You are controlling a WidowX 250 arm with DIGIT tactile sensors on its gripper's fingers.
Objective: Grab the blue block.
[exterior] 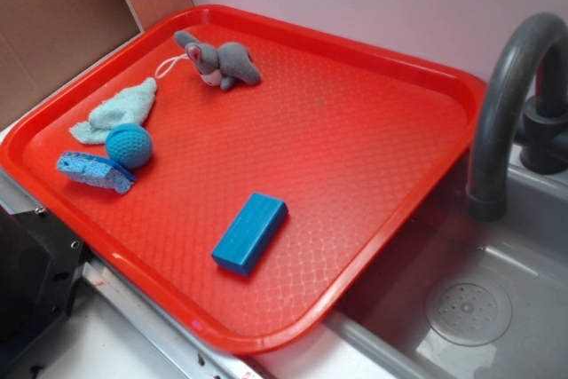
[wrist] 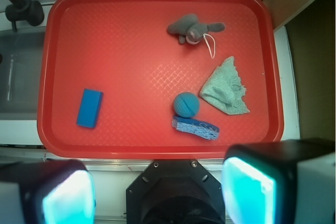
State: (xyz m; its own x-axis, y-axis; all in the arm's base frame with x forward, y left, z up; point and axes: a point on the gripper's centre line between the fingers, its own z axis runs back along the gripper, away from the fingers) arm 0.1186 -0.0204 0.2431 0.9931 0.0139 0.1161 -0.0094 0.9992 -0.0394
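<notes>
wrist view: hand [wrist: 157, 192] released, high above the blue block [wrist: 90, 108] on red tray [wrist: 157, 145].

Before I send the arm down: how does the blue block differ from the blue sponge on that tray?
The blue block is deep blue, smooth and sharp-edged; the blue sponge is lighter, porous and ragged-edged. The block is a thick brick; the sponge is flatter. The block lies alone; the sponge touches the knitted ball. Both are blue, elongated, and lie flat on the red tray.
</notes>
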